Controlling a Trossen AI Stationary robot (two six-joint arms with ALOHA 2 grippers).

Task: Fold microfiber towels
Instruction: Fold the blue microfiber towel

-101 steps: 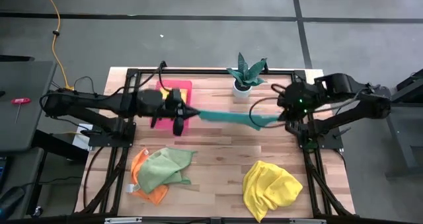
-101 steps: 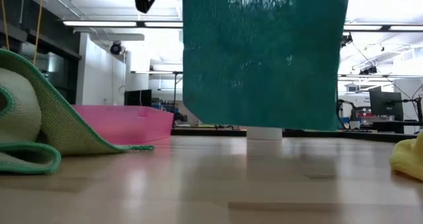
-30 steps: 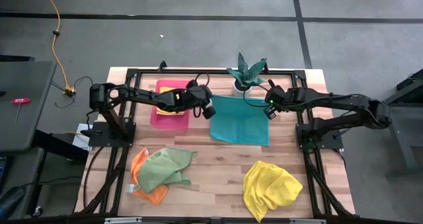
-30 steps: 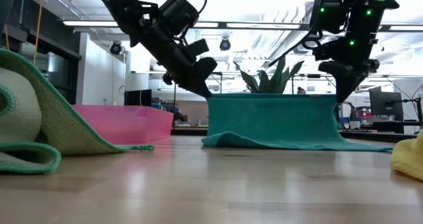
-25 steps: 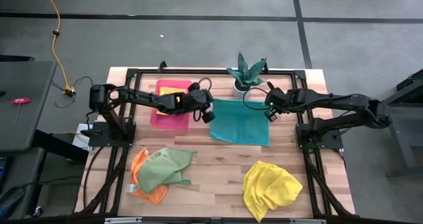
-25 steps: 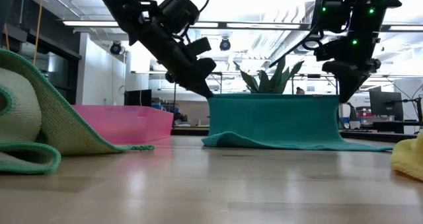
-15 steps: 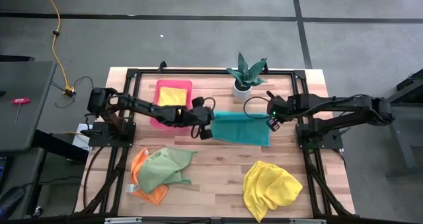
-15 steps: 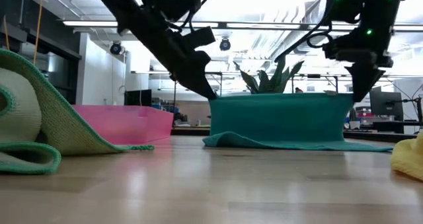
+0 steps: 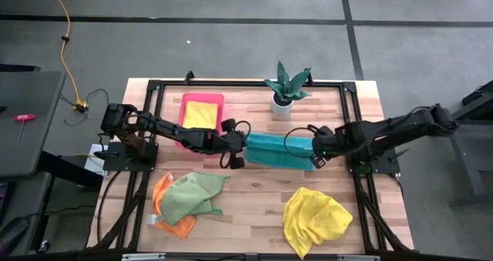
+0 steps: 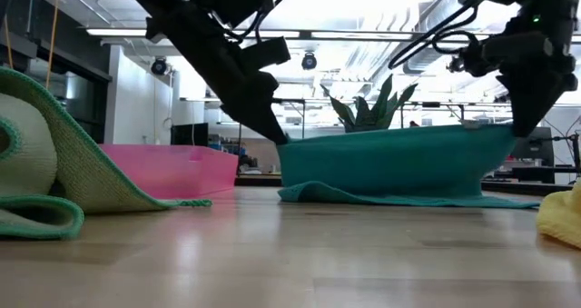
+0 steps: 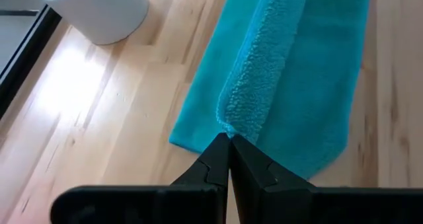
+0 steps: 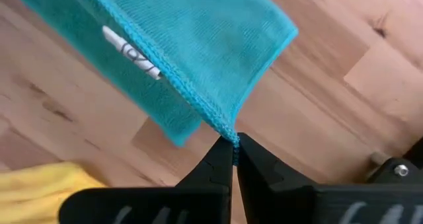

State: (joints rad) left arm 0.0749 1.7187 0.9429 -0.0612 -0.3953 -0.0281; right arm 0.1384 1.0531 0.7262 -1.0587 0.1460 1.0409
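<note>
Pinching opposite corners of the teal towel (image 9: 279, 151), both end effectors hold its raised edge above the middle of the wooden bench (image 9: 254, 185). The left end effector (image 9: 240, 155) has its fingers pressed together on the towel's left corner, and the left wrist view shows the fluffy hem caught right at the fingertips. The right end effector (image 9: 315, 158) is likewise clamped tight on the right corner, where the right wrist view shows the stitched edge and a small white label (image 12: 131, 51) on the cloth. In the low view the towel (image 10: 390, 167) hangs as a curved sheet between the two arms, its lower part lying flat on the bench. A white pot with a spiky green plant (image 9: 285, 86) stands near the far edge, just beyond the towel. The pink tray (image 9: 202, 119) sits to the left of the towel with a yellow towel (image 9: 200, 112) lying inside it. Near the front left of the bench a light green towel (image 9: 189, 195) lies crumpled on top of an orange towel (image 9: 168, 215). A second, crumpled yellow towel (image 9: 314, 218) lies at the front right, well apart from the teal one.
</note>
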